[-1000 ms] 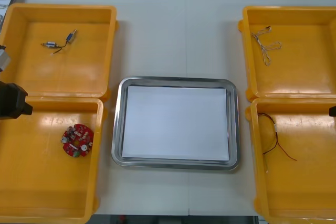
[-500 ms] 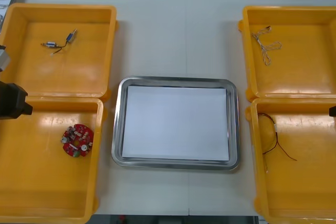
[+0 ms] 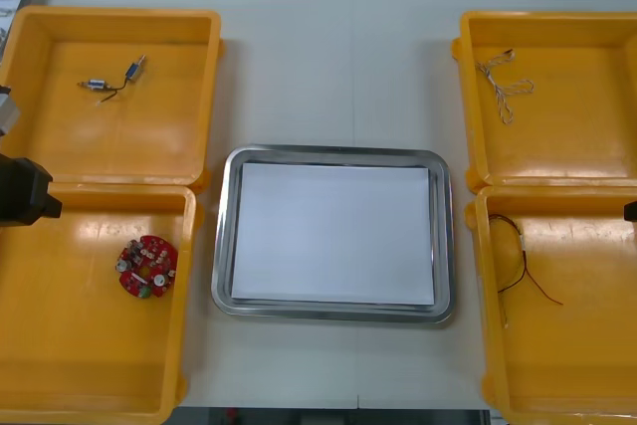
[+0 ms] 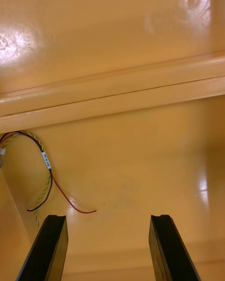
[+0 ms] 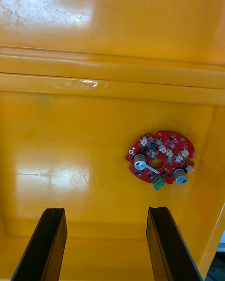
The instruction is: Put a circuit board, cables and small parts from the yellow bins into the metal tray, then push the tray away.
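Nothing moved; left gripper [image 5: 107, 210] and right gripper [image 4: 108, 217] both open, board [image 5: 160, 157] off the left's gap, so a straight drop would clear it.

The light surface [image 3: 338, 67] carries a metal tray [image 3: 221, 246] at its middle, white inside with a shiny rim, lying between two pairs of yellow bins. The far left bin [image 3: 60, 146] holds small metal parts [image 3: 111, 82] with a short dark lead, near its far wall. In the near left bin [image 3: 60, 345] a round red circuit board [image 3: 147, 267] lies flat, towards the tray side. The far right bin [image 3: 577, 146] holds a thin pale cable [image 3: 504, 87], loosely looped. The near right bin [image 3: 587, 365] holds a red and black cable [image 3: 523, 266] near its tray-side wall. The left arm [image 3: 22, 192] shows as a black block over the seam between the two left bins.
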Action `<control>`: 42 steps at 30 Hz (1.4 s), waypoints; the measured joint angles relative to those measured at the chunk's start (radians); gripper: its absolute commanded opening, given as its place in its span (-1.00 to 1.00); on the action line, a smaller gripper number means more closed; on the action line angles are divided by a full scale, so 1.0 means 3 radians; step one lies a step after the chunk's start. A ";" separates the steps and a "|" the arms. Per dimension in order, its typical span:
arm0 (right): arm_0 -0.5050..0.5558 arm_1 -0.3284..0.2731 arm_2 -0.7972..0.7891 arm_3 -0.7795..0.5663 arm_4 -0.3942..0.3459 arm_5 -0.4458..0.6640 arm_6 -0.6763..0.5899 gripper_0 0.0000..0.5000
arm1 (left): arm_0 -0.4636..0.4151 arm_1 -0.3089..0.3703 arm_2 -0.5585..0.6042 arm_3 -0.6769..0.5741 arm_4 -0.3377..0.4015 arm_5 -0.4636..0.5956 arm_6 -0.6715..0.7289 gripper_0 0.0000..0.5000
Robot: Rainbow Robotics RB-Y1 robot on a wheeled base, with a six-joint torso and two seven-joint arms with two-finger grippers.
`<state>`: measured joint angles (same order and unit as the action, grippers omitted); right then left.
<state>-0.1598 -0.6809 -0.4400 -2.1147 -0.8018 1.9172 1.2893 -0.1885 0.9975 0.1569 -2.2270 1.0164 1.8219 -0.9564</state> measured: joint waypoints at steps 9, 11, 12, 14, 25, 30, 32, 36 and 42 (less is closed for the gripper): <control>0.0000 0.0000 0.0000 0.0000 0.0000 0.0000 0.0000 1.00 | 0.0000 0.0000 0.0000 0.0000 0.0000 0.0000 0.0000 1.00; 0.0000 0.0000 0.0000 0.0000 0.0000 0.0000 0.0000 1.00 | 0.0000 0.0000 0.0000 0.0000 0.0000 0.0000 0.0000 1.00; 0.0000 0.0000 0.0000 0.0000 0.0000 0.0000 0.0000 1.00 | 0.0000 0.0000 0.0000 0.0000 0.0000 0.0000 0.0000 1.00; 0.0000 0.0000 0.0000 0.0000 0.0000 0.0000 0.0000 1.00 | 0.0000 0.0000 0.0000 0.0000 0.0000 0.0000 0.0000 1.00; 0.0000 0.0000 0.0000 0.0000 0.0000 0.0000 0.0000 1.00 | 0.0000 0.0000 0.0000 0.0000 0.0000 0.0000 0.0000 1.00; 0.0000 0.0000 0.0000 0.0000 0.0000 0.0000 0.0000 1.00 | 0.0000 0.0000 0.0000 0.0000 0.0000 0.0000 0.0000 1.00; 0.0000 0.0000 0.0000 0.0000 0.0000 0.0000 0.0000 1.00 | 0.0000 0.0000 0.0000 0.0000 0.0000 0.0000 0.0000 1.00; 0.0000 0.0000 0.0000 0.0000 0.0000 0.0000 0.0000 1.00 | 0.0000 0.0000 0.0000 0.0000 0.0000 0.0000 0.0000 1.00; 0.0000 0.0000 0.0000 0.0000 0.0000 0.0000 0.0000 1.00 | 0.0000 0.0000 0.0000 0.0000 0.0000 0.0000 0.0000 1.00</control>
<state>-0.1598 -0.6809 -0.4400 -2.1147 -0.8018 1.9172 1.2893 -0.1885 0.9975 0.1569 -2.2270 1.0164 1.8219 -0.9565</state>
